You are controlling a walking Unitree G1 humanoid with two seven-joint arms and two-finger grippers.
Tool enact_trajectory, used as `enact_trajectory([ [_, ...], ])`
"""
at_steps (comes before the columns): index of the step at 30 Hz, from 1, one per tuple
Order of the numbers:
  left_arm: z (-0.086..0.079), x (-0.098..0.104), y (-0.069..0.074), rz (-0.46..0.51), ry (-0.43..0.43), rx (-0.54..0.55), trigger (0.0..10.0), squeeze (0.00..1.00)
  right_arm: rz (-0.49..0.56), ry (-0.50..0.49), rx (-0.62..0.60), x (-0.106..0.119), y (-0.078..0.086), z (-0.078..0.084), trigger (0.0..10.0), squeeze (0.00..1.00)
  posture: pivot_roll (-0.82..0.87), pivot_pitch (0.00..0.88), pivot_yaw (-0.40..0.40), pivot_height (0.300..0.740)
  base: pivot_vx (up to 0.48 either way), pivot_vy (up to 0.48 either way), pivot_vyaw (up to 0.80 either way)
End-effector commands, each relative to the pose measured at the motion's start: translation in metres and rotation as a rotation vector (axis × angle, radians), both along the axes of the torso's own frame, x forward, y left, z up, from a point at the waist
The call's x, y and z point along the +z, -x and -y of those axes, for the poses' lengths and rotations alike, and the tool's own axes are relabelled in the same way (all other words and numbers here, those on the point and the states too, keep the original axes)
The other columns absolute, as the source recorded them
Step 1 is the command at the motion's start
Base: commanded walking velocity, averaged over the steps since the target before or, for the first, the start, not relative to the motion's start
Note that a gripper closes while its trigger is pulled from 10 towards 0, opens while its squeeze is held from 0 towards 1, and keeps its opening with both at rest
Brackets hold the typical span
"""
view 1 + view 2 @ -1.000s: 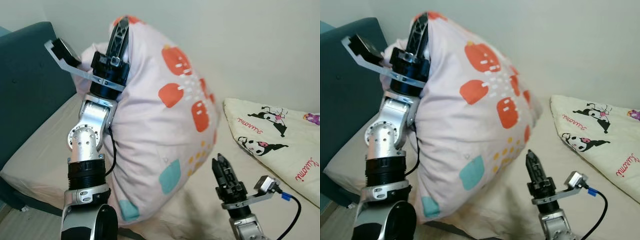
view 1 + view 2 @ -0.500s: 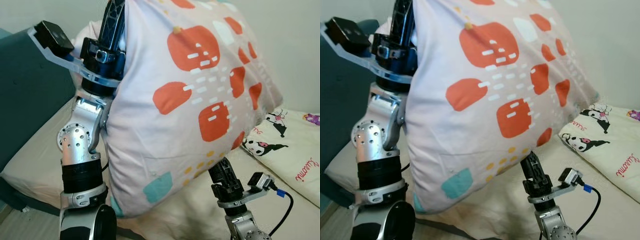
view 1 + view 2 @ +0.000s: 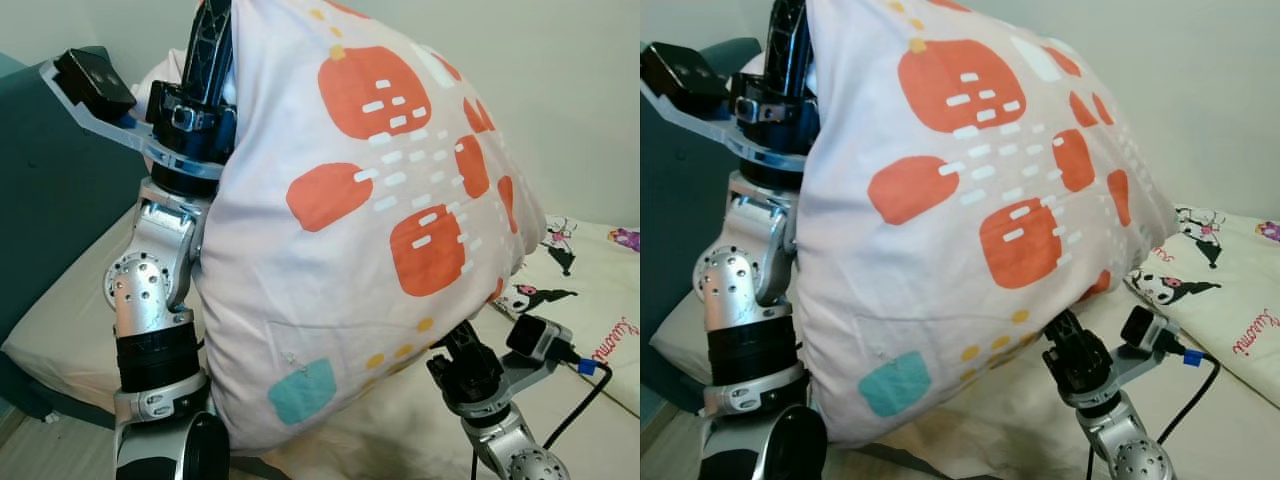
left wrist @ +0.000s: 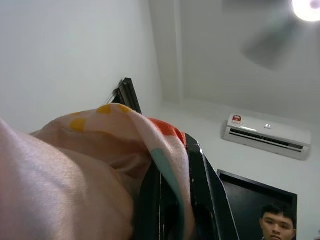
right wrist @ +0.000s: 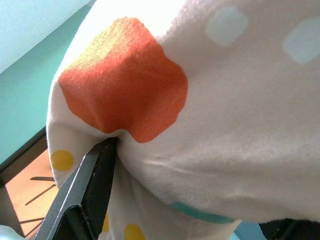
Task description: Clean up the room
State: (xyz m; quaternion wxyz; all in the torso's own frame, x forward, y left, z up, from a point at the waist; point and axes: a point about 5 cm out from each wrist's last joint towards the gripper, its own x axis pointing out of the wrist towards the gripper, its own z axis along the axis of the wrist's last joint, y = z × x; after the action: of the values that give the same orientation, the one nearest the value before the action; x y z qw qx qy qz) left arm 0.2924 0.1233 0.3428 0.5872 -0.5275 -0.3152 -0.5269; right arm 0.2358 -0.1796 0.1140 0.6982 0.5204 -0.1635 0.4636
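I have the pillow (image 3: 370, 220) up in the air above the bed (image 3: 70, 310), held from one end. My left gripper (image 3: 212, 45) is raised high and points upward, its fingers (image 4: 200, 200) pinching the top edge of the pillow's fabric between them; the wrist view shows the cloth folded into the gap. The pillow hangs down from that grip and leans toward my right side. My right gripper (image 3: 1068, 335) sits low, pushed in under the pillow's lower corner, with one finger (image 5: 90, 185) pressed against the cloth. I cannot tell whether its fingers are spread or closed, since the pillow covers them. Just beyond the right gripper lies a cartoon-print blanket (image 3: 590, 300) on the bed. A person (image 4: 276, 223) appears past the left gripper's fingers.
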Motion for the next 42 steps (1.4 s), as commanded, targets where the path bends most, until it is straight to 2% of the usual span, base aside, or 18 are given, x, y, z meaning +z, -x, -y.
enact_trajectory([
  [1, 0.001, 0.006, 0.007, 0.071, 0.019, -0.045, 10.0, 0.0, 0.067, -0.002, -0.003, 0.015, -0.005, -0.001, 10.0, 0.0, 0.02, 0.0, 0.017, 0.74, 0.0, 0.0, 0.0],
  [2, 0.002, 0.006, 0.007, 0.074, 0.016, -0.049, 10.0, 0.0, 0.079, -0.006, -0.018, 0.018, -0.007, -0.002, 7.6, 0.0, 0.02, 0.0, 0.016, 0.74, 0.0, 0.0, 0.0],
  [4, 0.002, 0.006, 0.007, 0.074, 0.016, -0.049, 10.0, 0.0, 0.079, -0.006, -0.018, 0.018, -0.007, -0.002, 7.6, 0.0, 0.02, 0.0, 0.016, 0.74, 0.0, 0.0, 0.0],
  [5, 0.002, 0.006, 0.007, 0.073, 0.012, -0.049, 10.0, 0.0, 0.091, -0.016, -0.037, 0.021, -0.01, -0.001, 0.0, 0.0, 0.02, 0.0, 0.016, 0.74, 0.0, 0.0, 0.0],
  [19, 0.005, -0.017, -0.005, -0.023, -0.062, 0.01, 10.0, 0.0, 0.161, -0.004, -0.153, 0.043, -0.015, 0.014, 0.0, 0.0, 0.01, 0.0, 0.023, 0.74, 0.0, 0.0, 0.0],
  [20, 0.01, -0.036, -0.014, -0.086, -0.128, 0.041, 10.0, 1.0, 0.159, 0.017, -0.17, 0.045, -0.016, 0.015, 0.0, 0.0, 0.0, 0.0, 0.027, 0.74, 0.0, 0.0, 0.0],
  [26, 0.023, -0.096, -0.033, -0.256, -0.399, 0.16, 10.0, 1.0, 0.137, 0.059, -0.221, 0.046, -0.015, 0.019, 0.0, 0.0, 0.0, 0.0, 0.026, 0.74, 0.0, 0.0, 0.0],
  [27, 0.024, -0.125, -0.038, -0.332, -0.504, 0.201, 10.0, 1.0, 0.12, 0.07, -0.248, 0.046, -0.016, 0.021, 0.0, 0.0, -0.01, 0.0, 0.026, 0.74, 0.0, 0.0, 0.0],
  [29, 0.024, -0.125, -0.038, -0.332, -0.504, 0.201, 10.0, 1.0, 0.12, 0.07, -0.248, 0.046, -0.016, 0.021, 0.0, 0.0, -0.01, 0.0, 0.026, 0.74, 0.0, 0.0, 0.0],
  [30, 0.023, -0.154, -0.04, -0.403, -0.595, 0.221, 10.0, 1.0, 0.111, 0.077, -0.275, 0.048, -0.016, 0.024, 0.0, 0.0, -0.01, 0.0, 0.026, 0.74, 0.0, 0.0, 0.0],
  [32, 0.023, -0.154, -0.04, -0.403, -0.595, 0.221, 10.0, 1.0, 0.111, 0.077, -0.275, 0.048, -0.016, 0.024, 0.0, 0.0, -0.01, 0.0, 0.026, 0.74, 0.0, 0.0, 0.0],
  [33, 0.019, -0.184, -0.04, -0.482, -0.684, 0.243, 10.0, 1.0, 0.104, 0.088, -0.307, 0.05, -0.018, 0.028, 0.0, 0.0, -0.01, 0.0, 0.026, 0.74, 0.0, 0.0, 0.0],
  [34, 0.019, -0.184, -0.04, -0.482, -0.684, 0.243, 10.0, 1.0, 0.104, 0.088, -0.307, 0.05, -0.018, 0.028, 0.0, 0.0, -0.01, 0.0, 0.026, 0.74, 0.0, 0.0, 0.0],
  [35, 0.011, -0.221, -0.037, -0.588, -0.811, 0.288, 10.0, 1.0, 0.087, 0.107, -0.351, 0.053, -0.021, 0.033, 0.0, 0.0, -0.02, 0.0, 0.026, 0.74, 0.0, 0.0, 0.0],
  [36, 0.011, -0.221, -0.037, -0.588, -0.811, 0.288, 10.0, 1.0, 0.087, 0.107, -0.351, 0.053, -0.021, 0.033, 0.0, 0.0, -0.02, 0.0, 0.026, 0.74, 0.0, 0.0, 0.0],
  [37, -0.019, -0.293, -0.02, -0.841, -1.067, 0.41, 10.0, 1.0, -0.039, 0.161, -0.518, 0.049, -0.035, 0.051, 0.0, 0.0, -0.02, 0.0, 0.021, 0.74, 0.0, 0.0, 0.0],
  [40, -0.019, -0.293, -0.02, -0.841, -1.067, 0.41, 10.0, 1.0, -0.039, 0.161, -0.518, 0.049, -0.035, 0.051, 0.0, 0.0, -0.02, 0.0, 0.021, 0.74, 0.0, 0.0, 0.0],
  [42, -0.051, -0.331, 0.001, -1.073, -1.132, 0.517, 10.0, 1.0, -0.151, 0.277, -0.658, 0.04, -0.044, 0.063, 0.0, 0.0, -0.02, 0.0, 0.019, 0.74, 0.0, 0.0, 0.0],
])
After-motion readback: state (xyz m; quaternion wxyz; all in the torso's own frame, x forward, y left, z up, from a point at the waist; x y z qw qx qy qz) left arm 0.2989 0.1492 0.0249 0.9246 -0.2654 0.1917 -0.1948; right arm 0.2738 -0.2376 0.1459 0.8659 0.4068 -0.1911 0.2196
